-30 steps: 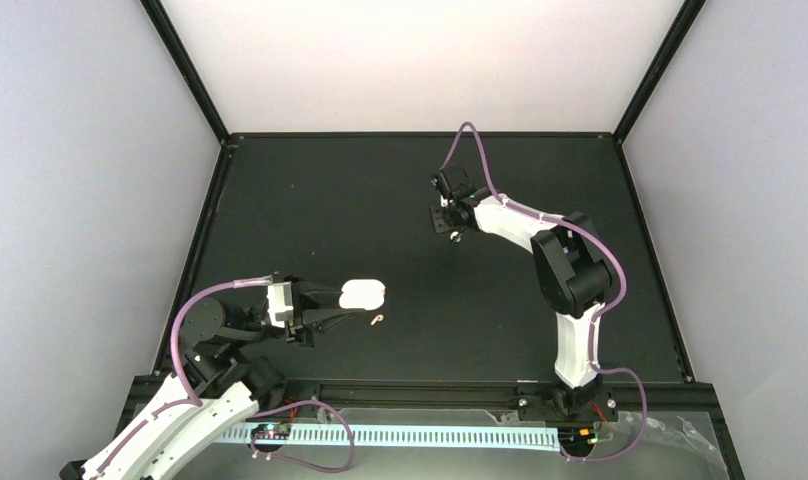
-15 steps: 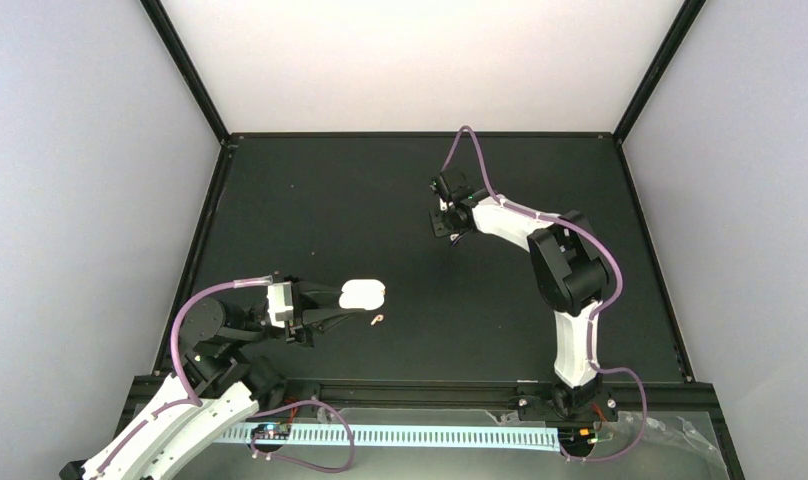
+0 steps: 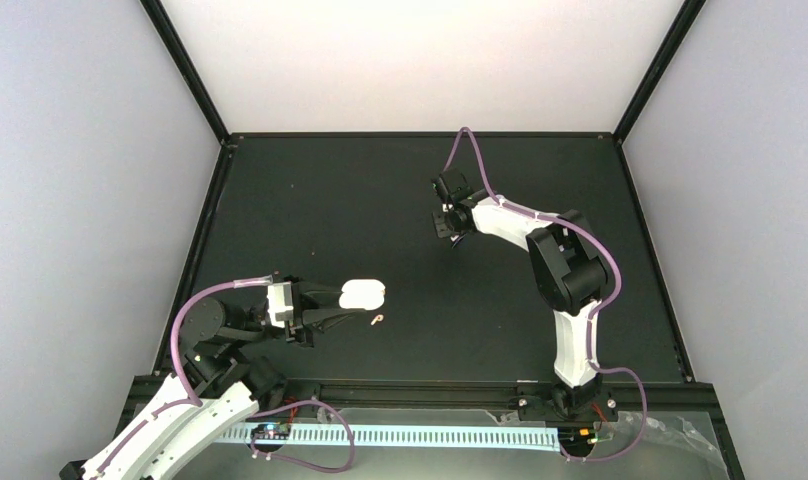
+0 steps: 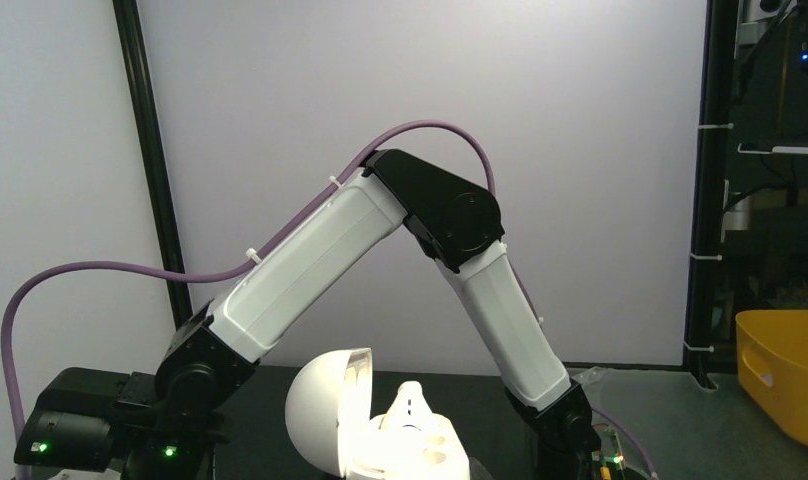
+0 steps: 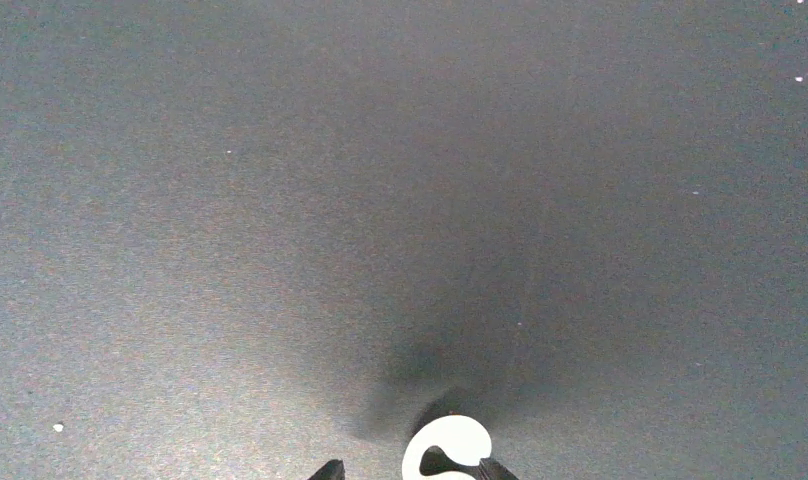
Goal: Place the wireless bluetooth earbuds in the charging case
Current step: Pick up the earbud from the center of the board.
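Note:
The charging case (image 3: 363, 294) is cream-white and sits at the tips of my left gripper (image 3: 340, 303), which is shut on its near side. In the left wrist view the case stands open: the lid (image 4: 325, 410) is up at the left, and one earbud (image 4: 410, 403) stands in the base (image 4: 430, 455). That view does not show my left fingers. A loose pinkish earbud (image 3: 378, 320) lies on the mat just in front of the case. My right gripper (image 3: 450, 228) is far back, pointing down at the mat. It is open (image 5: 410, 470) around a white curved earbud (image 5: 447, 445) that lies against the right fingertip (image 5: 495, 468).
The black mat (image 3: 380, 220) is bordered by a black frame and pale walls. A yellow bin (image 4: 785, 370) shows beyond the table at the right of the left wrist view. The right arm (image 4: 380, 240) crosses that view behind the case.
The right wrist has shifted slightly over the mat. The left arm and the case have not moved.

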Robot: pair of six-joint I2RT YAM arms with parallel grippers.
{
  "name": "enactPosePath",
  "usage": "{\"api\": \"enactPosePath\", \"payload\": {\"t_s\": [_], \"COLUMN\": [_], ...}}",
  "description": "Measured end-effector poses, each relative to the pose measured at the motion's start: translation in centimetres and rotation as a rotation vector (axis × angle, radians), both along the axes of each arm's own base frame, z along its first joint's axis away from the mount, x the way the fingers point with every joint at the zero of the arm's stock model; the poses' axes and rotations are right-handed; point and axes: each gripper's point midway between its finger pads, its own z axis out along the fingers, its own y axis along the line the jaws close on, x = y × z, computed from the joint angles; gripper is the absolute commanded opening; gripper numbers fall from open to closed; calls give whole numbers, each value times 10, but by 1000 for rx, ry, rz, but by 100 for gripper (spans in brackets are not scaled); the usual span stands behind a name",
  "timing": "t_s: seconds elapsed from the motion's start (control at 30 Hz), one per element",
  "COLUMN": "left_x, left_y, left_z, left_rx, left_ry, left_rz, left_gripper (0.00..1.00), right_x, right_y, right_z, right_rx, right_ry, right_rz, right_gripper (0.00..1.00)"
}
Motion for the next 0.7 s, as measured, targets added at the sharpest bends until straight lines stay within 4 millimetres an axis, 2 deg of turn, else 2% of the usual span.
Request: {"api": "enactPosePath", "payload": {"t_s": [0.27, 0.53, 0.7], "left_x": [0, 0, 0], "left_y": [0, 0, 0], "left_z": [0, 0, 0], "left_rx": [0, 0, 0], "left_ry": [0, 0, 0], "left_rz": [0, 0, -2], "left_gripper": [2, 2, 2], "right_x": [1, -3, -2], "right_y": [-6, -6, 4], "right_z": [0, -3, 9], "right_rx": [-27, -16, 25], "right_ry": [-8, -7, -22], "right_rz": [-18, -15, 5], "right_gripper": [31, 38, 38]}}
